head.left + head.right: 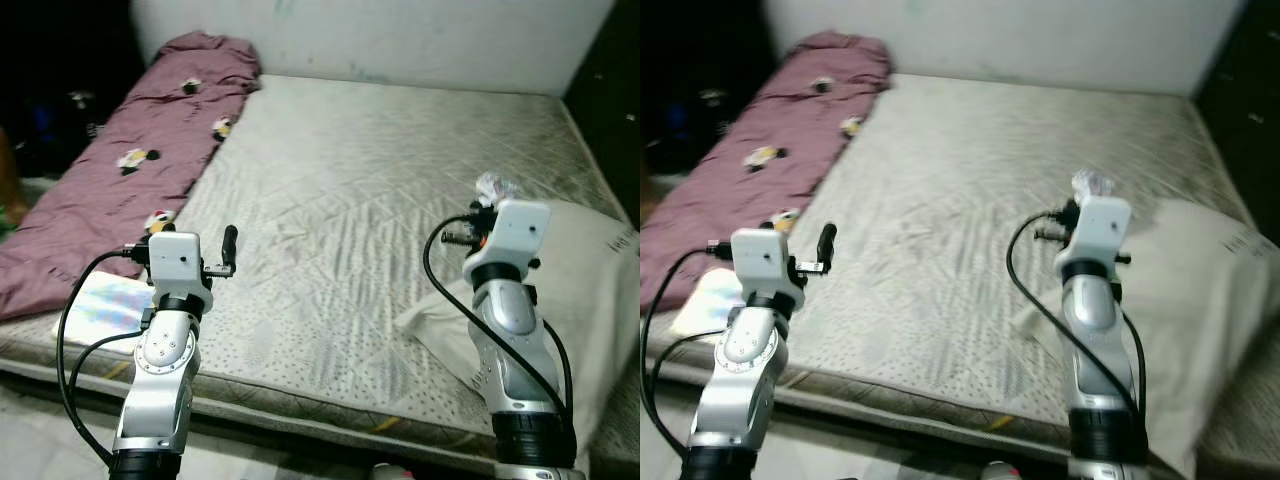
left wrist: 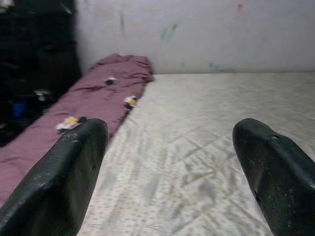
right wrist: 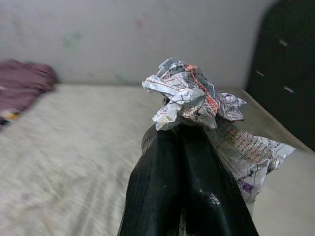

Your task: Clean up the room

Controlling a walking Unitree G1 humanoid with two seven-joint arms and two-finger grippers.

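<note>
We're standing at the foot of a bare quilted mattress (image 1: 380,180), both arms raised over its near edge. Our right gripper (image 3: 184,132) has its two black fingers pressed together, clamped on a wad of crumpled paper (image 3: 189,96), white w/ red and purple print. The wad sticks up past the fingertips, and a looser sheet of it trails down beside the fingers. From the head cam the paper (image 1: 493,186) shows as a small pale lump just above the right wrist housing, held up in the air over the mattress, not touching it.

Our left gripper (image 2: 172,172) hovers over the mattress's near left part w/ its fingers (image 2: 64,177) spread wide apart and nothing between them; in the head view one black finger (image 1: 229,248) points up beside the wrist box.

A maroon blanket (image 1: 130,160) w/ small flower-like patches runs along the left side of the bed, up to the pale wall (image 1: 400,40) at the head. A white cloth sack lies at the near right corner, partly behind the right arm. A pale multicoloured cloth or sheet (image 1: 105,305) (pattern too blurred to read) sits at the near left edge, just beside the blanket's lower end. Dark furniture (image 3: 288,64) stands to the right of the bed.
</note>
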